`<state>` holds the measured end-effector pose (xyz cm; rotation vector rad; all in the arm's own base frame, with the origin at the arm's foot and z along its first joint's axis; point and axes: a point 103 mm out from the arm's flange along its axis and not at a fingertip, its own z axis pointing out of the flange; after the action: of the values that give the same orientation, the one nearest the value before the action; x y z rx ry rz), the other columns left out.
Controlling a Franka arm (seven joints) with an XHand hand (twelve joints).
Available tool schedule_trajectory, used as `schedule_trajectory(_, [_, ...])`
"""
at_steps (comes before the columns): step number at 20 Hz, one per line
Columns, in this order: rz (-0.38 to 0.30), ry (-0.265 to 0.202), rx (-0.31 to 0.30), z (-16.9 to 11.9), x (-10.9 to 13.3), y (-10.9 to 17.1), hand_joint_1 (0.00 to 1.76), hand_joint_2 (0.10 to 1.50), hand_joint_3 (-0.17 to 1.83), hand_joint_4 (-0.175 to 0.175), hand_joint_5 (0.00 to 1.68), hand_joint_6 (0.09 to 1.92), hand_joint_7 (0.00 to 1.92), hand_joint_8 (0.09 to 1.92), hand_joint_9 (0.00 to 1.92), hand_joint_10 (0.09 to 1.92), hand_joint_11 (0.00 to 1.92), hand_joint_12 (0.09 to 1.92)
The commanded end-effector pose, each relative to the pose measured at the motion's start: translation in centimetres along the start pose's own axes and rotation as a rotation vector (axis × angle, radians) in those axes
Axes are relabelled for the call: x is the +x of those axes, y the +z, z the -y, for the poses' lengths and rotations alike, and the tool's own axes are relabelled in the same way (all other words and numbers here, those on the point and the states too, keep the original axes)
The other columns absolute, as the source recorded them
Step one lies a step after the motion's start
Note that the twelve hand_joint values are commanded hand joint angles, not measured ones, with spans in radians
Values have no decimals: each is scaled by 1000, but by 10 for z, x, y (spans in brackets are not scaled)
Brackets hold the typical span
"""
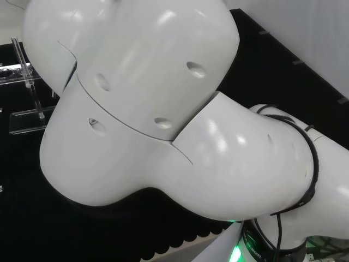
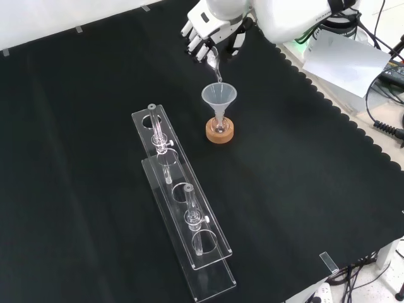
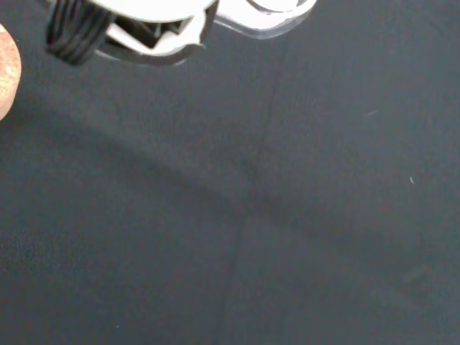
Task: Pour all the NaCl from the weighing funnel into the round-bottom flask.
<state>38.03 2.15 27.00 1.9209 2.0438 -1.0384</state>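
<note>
In the front view the hand (image 2: 203, 26) hangs at the top of the cloth, its fingers curled round a small clear weighing funnel (image 2: 214, 62). That funnel is tilted down, and its tip points into the mouth of a larger clear funnel (image 2: 219, 97). The larger funnel stands in a round-bottom flask (image 2: 219, 126) that rests on a cork ring (image 2: 219, 133). In the wrist view an edge of the cork ring (image 3: 7, 79) and a blurred white part of the hand (image 3: 144, 21) show.
A long clear rack (image 2: 183, 189) with two tiers lies left of and nearer than the flask in the front view; in the head view a clear rack (image 1: 27, 82) shows at the left behind the white arm links (image 1: 142, 98). White paper (image 2: 344, 60) and cables lie beyond the cloth's scalloped edge.
</note>
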Motion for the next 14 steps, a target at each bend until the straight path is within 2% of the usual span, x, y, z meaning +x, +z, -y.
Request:
schedule_trajectory(1, [28,-2,-6,-4,0,-3,1080,646,856,175,1099,1070,734,637,1057,397,766,1138])
schedule_trajectory(6, [38,-11,-21,-7,0,-6,1080,646,857,175,1098,1071,733,637,1057,397,766,1138])
schedule_trajectory(14, [119,-15,-15,-8,5,-10,1080,645,858,175,1098,1073,727,635,1056,396,765,1137])
